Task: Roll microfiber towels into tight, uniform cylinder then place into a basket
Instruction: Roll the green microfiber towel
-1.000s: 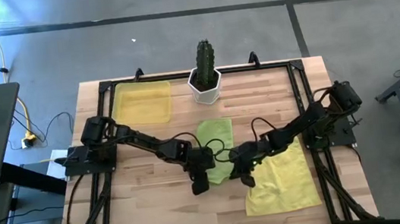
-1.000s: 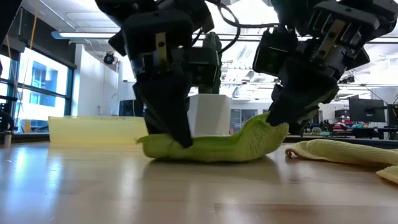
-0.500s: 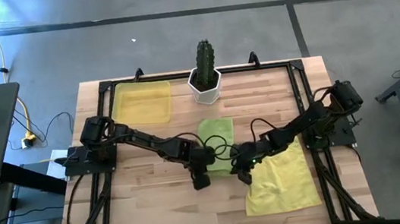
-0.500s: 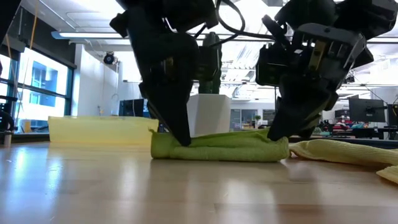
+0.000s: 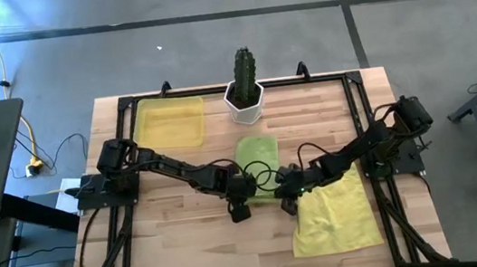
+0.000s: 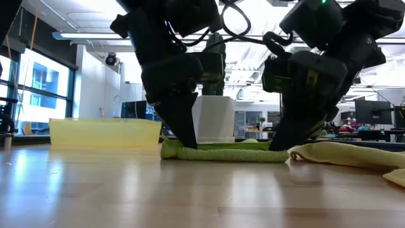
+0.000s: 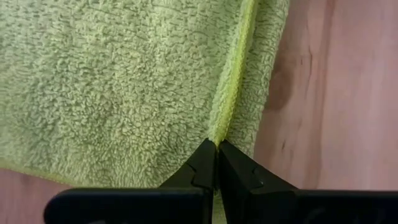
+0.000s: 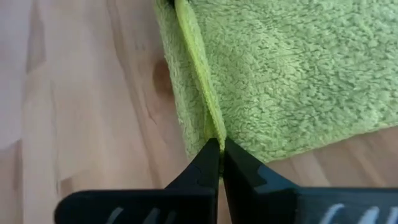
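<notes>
The lime green microfiber towel (image 5: 258, 160) lies flat mid-table, its near edge doubled over into a low fold (image 6: 221, 152). My left gripper (image 5: 244, 199) is shut on that fold near its left end (image 6: 188, 145). At the fold's right end (image 6: 277, 146), my right gripper (image 5: 285, 196) is also shut on it. The pale yellow towel (image 5: 335, 217) lies spread on the table at the near right, its edge close beside the green one (image 6: 329, 153). The yellow basket (image 5: 169, 124) stands at the far left. My left gripper pinches the green towel's hemmed edge (image 7: 219, 132) between its two fingertips. The fingers slant steeply down from the near side. The towel lies on the table, slack. My right gripper pinches the same hemmed edge (image 8: 211, 127) between its fingertips, slanting down from the near side. The cloth rests on the wood there.
A white pot with a green cactus (image 5: 246, 94) stands at the far edge, just beyond the green towel. A black frame (image 5: 360, 119) runs around the table top. Bare wood (image 5: 188, 240) lies at the near left.
Both grippers, still shut on the green towel's edge, have tipped over toward the far edge and down. The towel's raised right end has come down, and the thick hump has flattened into a low fold on the table. Its far part has slid a little toward the far edge.
</notes>
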Controlling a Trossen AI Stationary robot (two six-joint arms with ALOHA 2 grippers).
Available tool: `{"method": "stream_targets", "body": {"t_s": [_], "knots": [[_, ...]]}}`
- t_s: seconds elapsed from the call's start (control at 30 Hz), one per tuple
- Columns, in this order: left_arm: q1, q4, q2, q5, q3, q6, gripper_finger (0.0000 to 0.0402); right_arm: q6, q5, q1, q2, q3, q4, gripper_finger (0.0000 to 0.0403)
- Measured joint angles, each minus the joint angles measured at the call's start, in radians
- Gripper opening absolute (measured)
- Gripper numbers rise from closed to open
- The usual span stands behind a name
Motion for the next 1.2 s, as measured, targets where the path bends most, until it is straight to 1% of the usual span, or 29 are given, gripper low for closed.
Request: {"method": "stream_targets", "body": {"t_s": [0.1, 0.17, 0.27, 0.43, 0.53, 0.6, 0.7, 0.8, 0.87, 0.97, 1.1, 1.2], "knots": [[0.0, 0.001, 0.0, -0.042, 0.0, 0.002, 0.0005, -0.028, 0.012, 0.0, 0.0, 0.0, -0.01, 0.0002], [0.0, 0.001, 0.0, -0.051, 0.0, 0.002, 0.0005, -0.064, 0.012, 0.0, -0.003, 0.0, -0.013, 0.0012], [0.0, -0.004, 0.0, -0.051, -0.002, 0.002, 0.0005, -0.104, 0.01, -0.001, -0.039, 0.0, -0.039, 0.004], [0.0, 0.0, 0.0, -0.052, -0.002, 0.001, 0.0005, -0.177, -0.022, 0.0, -0.163, 0.0, -0.108, 0.0086], [0.0, 0.002, 0.0, -0.052, -0.002, 0.001, 0.0005, -0.287, -0.007, 0.028, -0.218, 0.0, -0.093, 0.0094], [0.0, 0.002, 0.0, -0.052, -0.002, 0.0, 0.0005, -0.39, 0.031, 0.059, -0.228, 0.0, -0.074, 0.0095], [0.0, 0.013, 0.0, -0.052, -0.002, -0.008, 0.0005, -0.528, 0.116, 0.102, -0.205, 0.0, -0.056, 0.0096], [0.0, 0.024, 0.0, -0.053, -0.002, -0.025, 0.0005, -0.604, 0.156, 0.126, -0.15, 0.0, 0.012, 0.0096], [0.0, 0.025, 0.0, -0.054, -0.002, -0.025, 0.0005, -0.625, 0.158, 0.132, -0.1, 0.0, 0.058, 0.0096], [0.001, 0.025, 0.0, -0.055, -0.002, -0.026, 0.0005, -0.629, 0.159, 0.132, -0.046, 0.0, 0.08, 0.0096], [0.001, 0.023, 0.0, -0.054, -0.002, -0.029, 0.0005, -0.63, 0.166, 0.13, -0.029, 0.0, 0.073, 0.0103], [0.001, 0.024, 0.0, -0.054, -0.002, -0.029, 0.0005, -0.63, 0.195, 0.128, -0.029, 0.0, 0.06, 0.0122]]}}
